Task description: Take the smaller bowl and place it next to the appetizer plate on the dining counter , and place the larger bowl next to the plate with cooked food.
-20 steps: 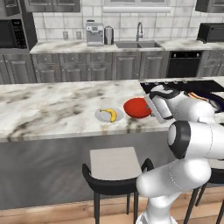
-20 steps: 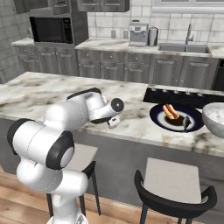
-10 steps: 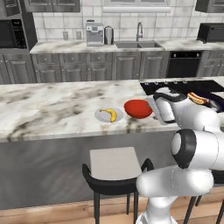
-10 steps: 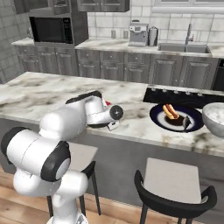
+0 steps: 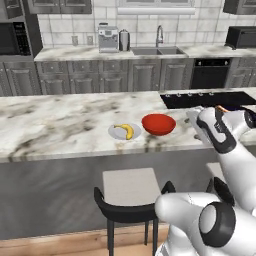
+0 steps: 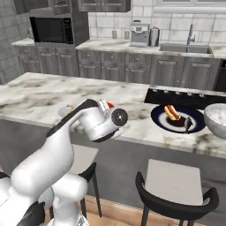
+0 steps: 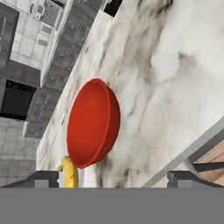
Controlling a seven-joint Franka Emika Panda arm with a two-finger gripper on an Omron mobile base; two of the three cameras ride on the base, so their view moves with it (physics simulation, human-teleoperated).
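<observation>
A grey kitchen with a long marbled table (image 5: 60,125) before me. My claw (image 7: 111,177) stands wide open and holds nothing. Just ahead of it the smaller bowl (image 5: 158,124) sits on the table near the front edge, right beside the appetizer plate (image 5: 119,133) with its banana (image 5: 127,131); that half looks done. Toward the table's right end the larger bowl (image 6: 217,119) waits beside the plate with cooked food (image 6: 177,118); I judge it may already be placed.

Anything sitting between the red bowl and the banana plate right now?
Nothing: in the left base view the red bowl and banana plate sit side by side with bare marble between.
</observation>
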